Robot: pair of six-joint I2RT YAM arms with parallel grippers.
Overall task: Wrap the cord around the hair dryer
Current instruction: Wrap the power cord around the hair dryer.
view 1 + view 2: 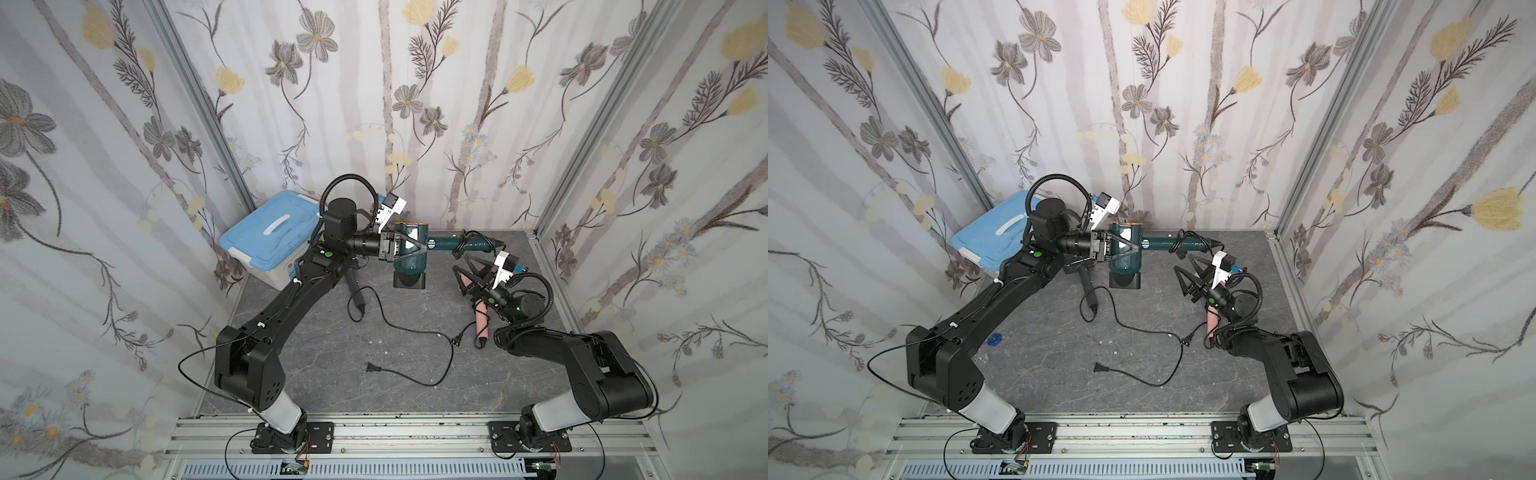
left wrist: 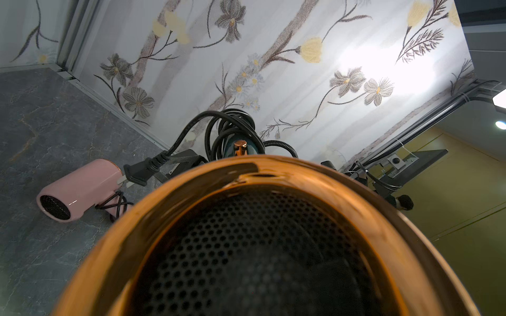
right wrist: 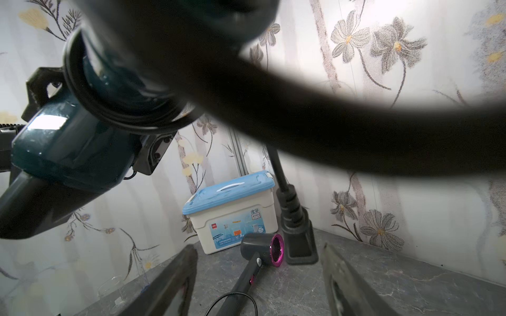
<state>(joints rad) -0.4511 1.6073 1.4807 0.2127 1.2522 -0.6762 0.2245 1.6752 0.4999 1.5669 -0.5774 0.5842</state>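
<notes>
The teal hair dryer (image 1: 409, 259) with a copper rim (image 2: 191, 191) hangs above the table, and my left gripper (image 1: 415, 247) is shut on its body in both top views. Its handle (image 1: 1163, 243) points right. The black cord (image 1: 471, 241) is looped in several coils (image 2: 230, 128) round the handle's end, and its plug (image 2: 139, 173) dangles free. My right gripper (image 1: 465, 266) stands open just below the handle's end, with nothing between its fingers (image 3: 175, 279). In the right wrist view the blurred cord (image 3: 328, 131) crosses close overhead and the plug (image 3: 295, 227) hangs ahead.
A pink hair dryer (image 1: 482, 322) lies under my right arm. A dark grey dryer with a magenta ring (image 3: 262, 246) lies near my left arm; its cord (image 1: 415, 328) trails over the table to a plug (image 1: 371, 367). A blue-lidded box (image 1: 270, 237) stands back left.
</notes>
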